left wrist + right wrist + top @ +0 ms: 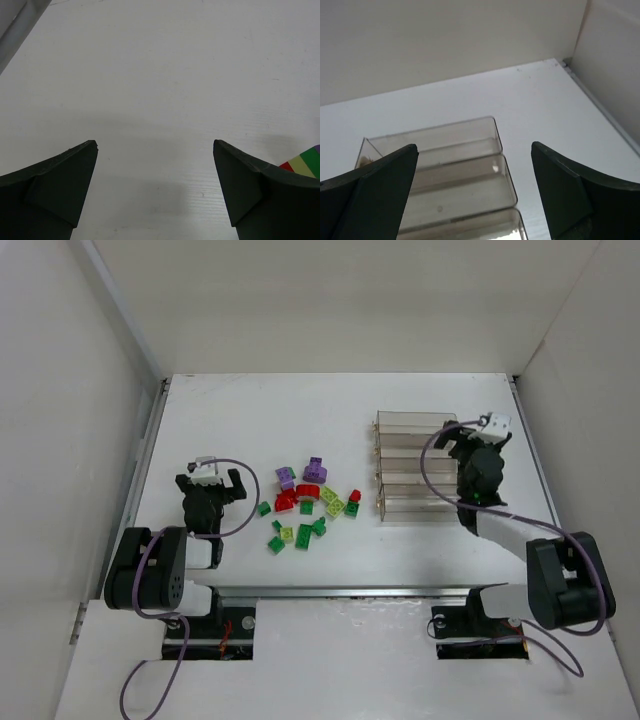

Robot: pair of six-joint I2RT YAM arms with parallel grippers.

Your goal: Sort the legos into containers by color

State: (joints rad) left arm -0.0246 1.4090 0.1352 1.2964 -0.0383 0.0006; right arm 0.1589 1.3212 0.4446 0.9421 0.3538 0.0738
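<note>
Closest to the lens are the dark fingers [60, 190] of the left claw [155, 145], spread wide with nothing between them but bare white table [160, 75]. The right claw [475, 147] is just as released and empty, hanging above the containers [455, 150]. From the top view the legos [306, 507] are all loose in one scatter near the middle of the table, a bit toward the near edge, with the left claw just off their left side and not touching any. The containers sit toward the right edge, just right of the pile, and no brick shows in them, so by the look of it the sort hasn't started and the first pick is the step in hand. Counting: four containers joined in one block, and roughly fifteen legos, i.e. two purple, three red, three yellow-green and about seven dark green, though several touch or overlap so that's a rough tally. Next move probably wants the left claw to slide right and drop over a loner at the pile's left fringe, like the dark green brick [264, 508], with the jaws narrowed first since the legos are tiny and packed close. The containers are on the other arm's side, so the drop-off likely needs a long reach or a hand-over.
</note>
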